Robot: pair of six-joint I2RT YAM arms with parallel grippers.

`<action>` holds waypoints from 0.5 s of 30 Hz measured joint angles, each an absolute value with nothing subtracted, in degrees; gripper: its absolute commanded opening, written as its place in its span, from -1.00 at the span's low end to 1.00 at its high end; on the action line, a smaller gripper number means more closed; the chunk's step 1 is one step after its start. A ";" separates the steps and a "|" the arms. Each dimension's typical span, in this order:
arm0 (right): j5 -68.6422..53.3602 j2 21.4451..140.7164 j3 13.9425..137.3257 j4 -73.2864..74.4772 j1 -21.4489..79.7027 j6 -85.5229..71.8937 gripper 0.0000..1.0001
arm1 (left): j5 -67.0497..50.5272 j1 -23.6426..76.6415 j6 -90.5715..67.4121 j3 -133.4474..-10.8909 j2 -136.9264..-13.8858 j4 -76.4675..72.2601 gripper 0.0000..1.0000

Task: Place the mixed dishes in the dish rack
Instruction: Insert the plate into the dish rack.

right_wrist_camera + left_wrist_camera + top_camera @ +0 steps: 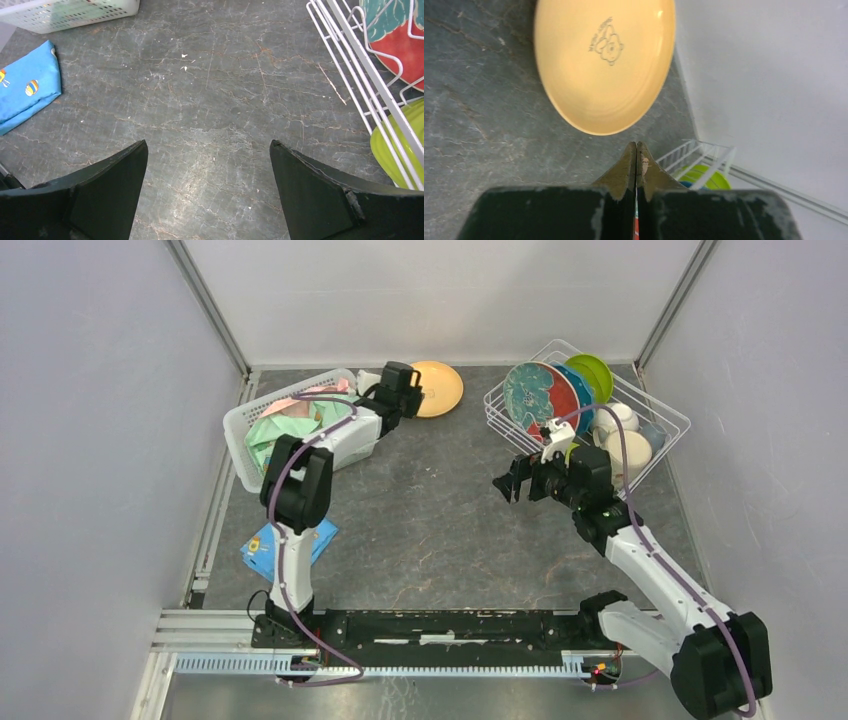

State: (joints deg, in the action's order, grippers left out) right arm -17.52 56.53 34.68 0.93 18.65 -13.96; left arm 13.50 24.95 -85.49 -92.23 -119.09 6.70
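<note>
Reaching for the orange plate (604, 65) looks like the step in hand. Left tool (637, 152) is clenched shut on nothing, tips just short of the plate's near rim. Plate lies flat on the counter (484, 125), dead ahead of it.

Right tool (207, 145) is spread wide and empty over bare counter, dish rack (380, 90) off to its right. Rack holds a red-and-teal plate (535, 395), a blue plate (578, 390), a lime-green plate (592, 373) and pale cups or bowls (618, 425) beside them.

Next move, my guess: left tool has to open and get a finger under the rim. That's awkward on a flat plate, so it may need a slide or a tilt first. Then carry it across to the rack.

Can't make out:
- whether a plate slot is free
- how many pale pieces sit in the rack
- the plate's far edge, cut off in the left wrist view
- the white basket (235, 440), partly hidden by the left arm
</note>
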 measured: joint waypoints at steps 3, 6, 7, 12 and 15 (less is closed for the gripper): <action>-17.47 55.61 34.72 0.99 18.65 -14.11 0.96 | 16.51 26.74 -85.49 -93.01 -121.95 7.31 -0.96; -17.28 54.81 35.16 1.15 18.65 -14.11 0.96 | 18.70 28.77 -85.49 -93.14 -123.90 7.68 -0.96; -17.10 54.63 35.38 1.13 18.65 -14.11 0.96 | 19.27 29.30 -85.49 -93.14 -124.31 7.60 -0.96; -16.67 54.04 35.94 1.15 18.76 -14.11 0.96 | 20.56 30.39 -85.49 -93.27 -126.56 7.60 -0.96; -16.38 53.76 36.23 1.93 18.92 -14.06 0.96 | 20.93 30.09 -85.49 -94.63 -128.40 7.68 -0.96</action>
State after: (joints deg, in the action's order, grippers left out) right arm -16.38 53.76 36.23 1.93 18.92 -14.06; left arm 20.93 30.09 -85.49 -94.63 -128.40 7.68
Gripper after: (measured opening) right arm 0.979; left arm 0.020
